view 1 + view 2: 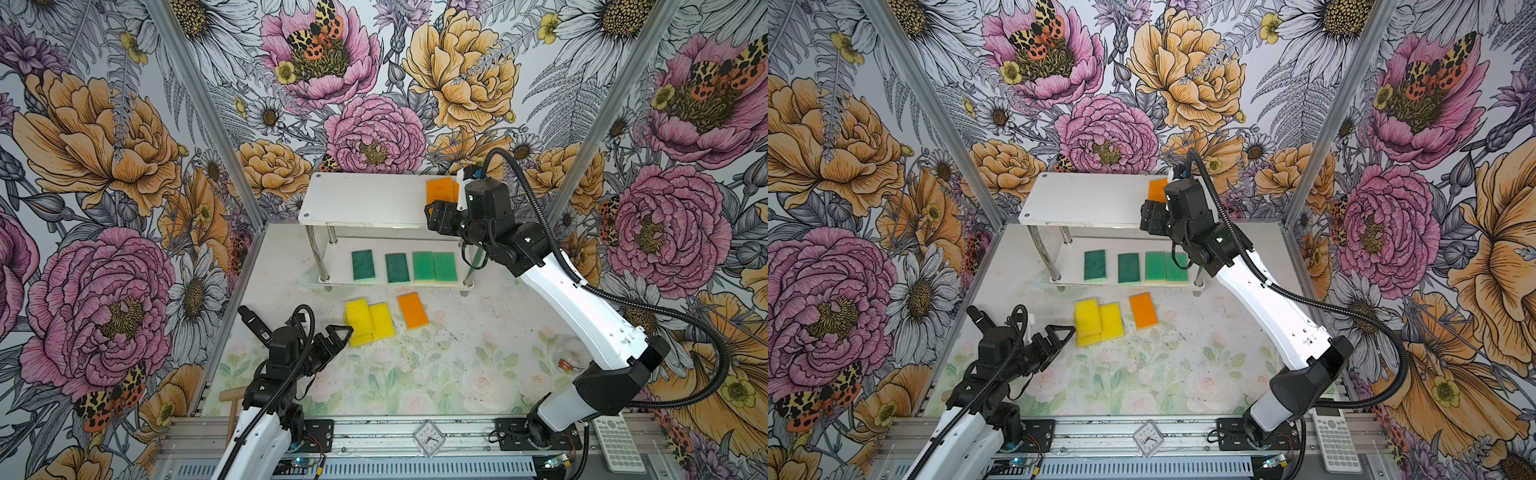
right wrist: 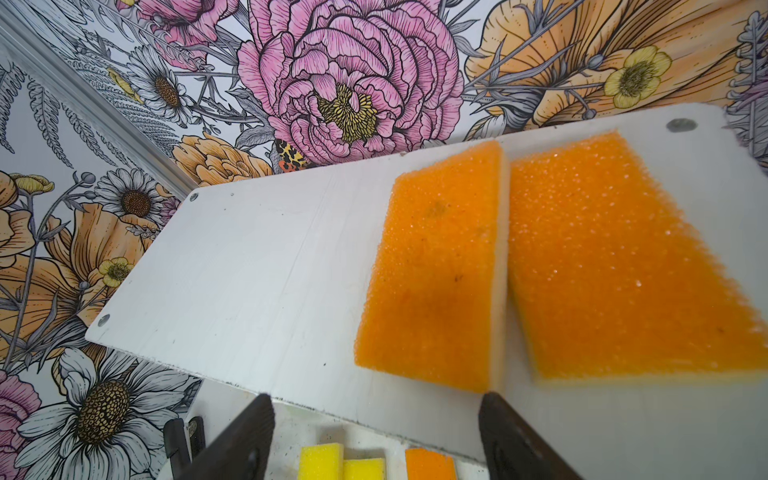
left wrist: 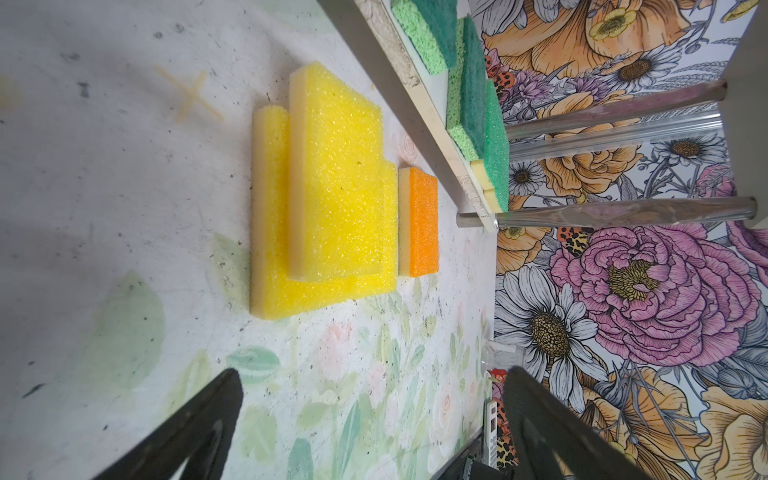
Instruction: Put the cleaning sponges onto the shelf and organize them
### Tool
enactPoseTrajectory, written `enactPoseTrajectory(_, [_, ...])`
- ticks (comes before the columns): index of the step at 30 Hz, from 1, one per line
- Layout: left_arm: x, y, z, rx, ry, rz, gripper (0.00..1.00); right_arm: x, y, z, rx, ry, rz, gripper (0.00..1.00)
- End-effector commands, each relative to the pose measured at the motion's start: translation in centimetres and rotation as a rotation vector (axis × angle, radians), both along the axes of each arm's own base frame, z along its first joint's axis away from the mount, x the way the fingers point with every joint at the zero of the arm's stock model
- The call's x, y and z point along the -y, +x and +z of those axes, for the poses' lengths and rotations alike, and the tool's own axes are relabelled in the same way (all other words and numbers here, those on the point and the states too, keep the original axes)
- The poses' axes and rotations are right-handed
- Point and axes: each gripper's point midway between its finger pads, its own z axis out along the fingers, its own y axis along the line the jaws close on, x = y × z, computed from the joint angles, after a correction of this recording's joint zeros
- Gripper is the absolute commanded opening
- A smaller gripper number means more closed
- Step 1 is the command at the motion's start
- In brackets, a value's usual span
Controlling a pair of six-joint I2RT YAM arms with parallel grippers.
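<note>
1. Counter [image 1: 457, 374]: floral-print top, lower centre in both top views.
2. Shelf [image 1: 365, 199]: 2-tier, white boards, chrome legs. Centre of frame, at back of counter.
3. R gripper [image 2: 376, 399]: right of centre, at front edge of top board's right end. Jaws apart, nothing betw. them.
4. L gripper [image 3: 374, 374]: lower left of frame, low over counter. Jaws wide apart, empty, tips just beside the yellow group.
5. Green sponges [image 1: 397, 268]: qty 4, in a row on lower board, the right two touching.
6. Yellow sponges [image 1: 382, 321]: on counter in front of shelf, overlapping. Approx. 3 pcs, as the stack hides some edges.
7. Orange sponges [image 2: 436, 266]: qty 2, side by side, top board, right end.
8. Orange sponge [image 1: 412, 310]: qty 1, on counter, just right of yellows.
</note>
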Motion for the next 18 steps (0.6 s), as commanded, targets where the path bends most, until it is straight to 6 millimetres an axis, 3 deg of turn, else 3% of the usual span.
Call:
enactPoseTrajectory(1, [-0.2,0.2,-0.1,0.003,-0.008,0.016,0.99,1.0,-0.5,1.6,0.034,0.022,-0.018,0.79])
enactPoseTrajectory(9, [-0.2,0.2,-0.1,0.006,-0.008,0.017,0.99,1.4,0.1,2.4,0.059,0.006,-0.016,0.78])
enactPoseTrajectory(18, [-0.2,0.2,-0.1,0.006,-0.007,0.015,0.99,-0.2,1.8,1.6,0.049,-0.02,0.027,0.76])
